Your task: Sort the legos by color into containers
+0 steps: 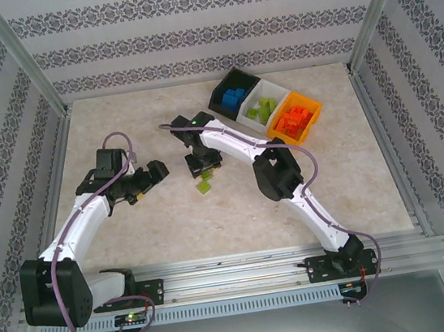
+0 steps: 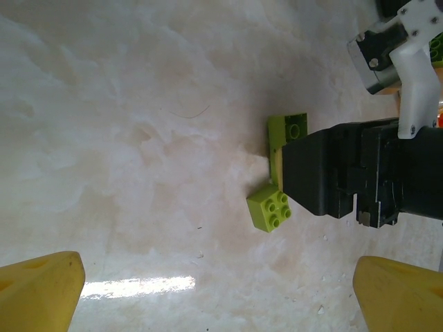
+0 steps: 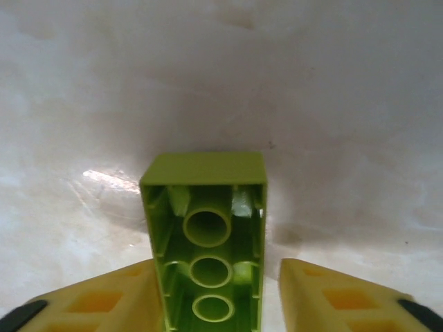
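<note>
On marbled tabletop (image 1: 118, 122), patterned walls (image 1: 189, 39), left pincer (image 1: 151, 178) spread, right pincer (image 3: 218, 266) straddling lime brick (image 3: 204, 169), grip unclear.

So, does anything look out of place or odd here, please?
Only the green brick between the right gripper's fingers: it lies upside down, hollow underside facing the wrist camera. Nothing looks spilled or damaged.
</note>
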You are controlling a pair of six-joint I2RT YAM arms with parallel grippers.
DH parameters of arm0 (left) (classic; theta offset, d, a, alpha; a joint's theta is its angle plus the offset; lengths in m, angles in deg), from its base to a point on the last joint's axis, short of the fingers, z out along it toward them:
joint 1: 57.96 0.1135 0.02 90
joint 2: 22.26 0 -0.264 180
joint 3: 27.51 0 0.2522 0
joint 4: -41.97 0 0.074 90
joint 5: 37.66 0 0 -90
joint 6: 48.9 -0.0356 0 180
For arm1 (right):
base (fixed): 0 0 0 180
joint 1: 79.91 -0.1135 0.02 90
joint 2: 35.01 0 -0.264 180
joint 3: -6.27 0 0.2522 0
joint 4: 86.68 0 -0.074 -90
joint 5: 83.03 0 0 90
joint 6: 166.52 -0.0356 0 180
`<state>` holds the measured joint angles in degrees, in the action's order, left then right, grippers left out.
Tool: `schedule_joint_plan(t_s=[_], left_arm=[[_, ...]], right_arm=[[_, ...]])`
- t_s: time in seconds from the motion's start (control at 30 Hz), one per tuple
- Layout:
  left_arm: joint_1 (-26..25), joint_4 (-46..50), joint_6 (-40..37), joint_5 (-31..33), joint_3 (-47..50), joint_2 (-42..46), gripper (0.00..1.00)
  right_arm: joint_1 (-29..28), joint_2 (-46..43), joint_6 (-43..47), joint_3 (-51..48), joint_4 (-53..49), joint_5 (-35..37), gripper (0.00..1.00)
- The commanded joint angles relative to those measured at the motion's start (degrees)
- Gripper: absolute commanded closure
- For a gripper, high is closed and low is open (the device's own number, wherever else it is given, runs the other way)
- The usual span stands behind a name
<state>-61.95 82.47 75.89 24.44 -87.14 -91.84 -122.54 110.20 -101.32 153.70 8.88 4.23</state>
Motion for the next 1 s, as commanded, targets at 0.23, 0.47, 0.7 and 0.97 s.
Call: schedule_joint_plan(t_s=[0.23,0.47,0.7,0.97], left_arm=[[0.82,-0.19,-0.25,-1.29,1.11,0.06,0.00],[0.87,-2.64,1.02,-2.63,0.91,-2.01,0.00],[0.78,-5.03,1.93,-4.91,-0.17,-5.39,0.00],[-0.46,-6.31,2.52,-7.45,0.40,-7.16,0.00]], right_arm=[[3.00,-5.49,-0.51,-8.34,0.85,2.23,0.70],[9.23,-17.00,-1.30,-23.05,5.98,2.29,0.71],[19.60,-28.52,-4.17,-29.07,10.75,-4.25,0.71],[30.75,-25.97,-10.16,-18.94,14.86,-15.34,0.71]])
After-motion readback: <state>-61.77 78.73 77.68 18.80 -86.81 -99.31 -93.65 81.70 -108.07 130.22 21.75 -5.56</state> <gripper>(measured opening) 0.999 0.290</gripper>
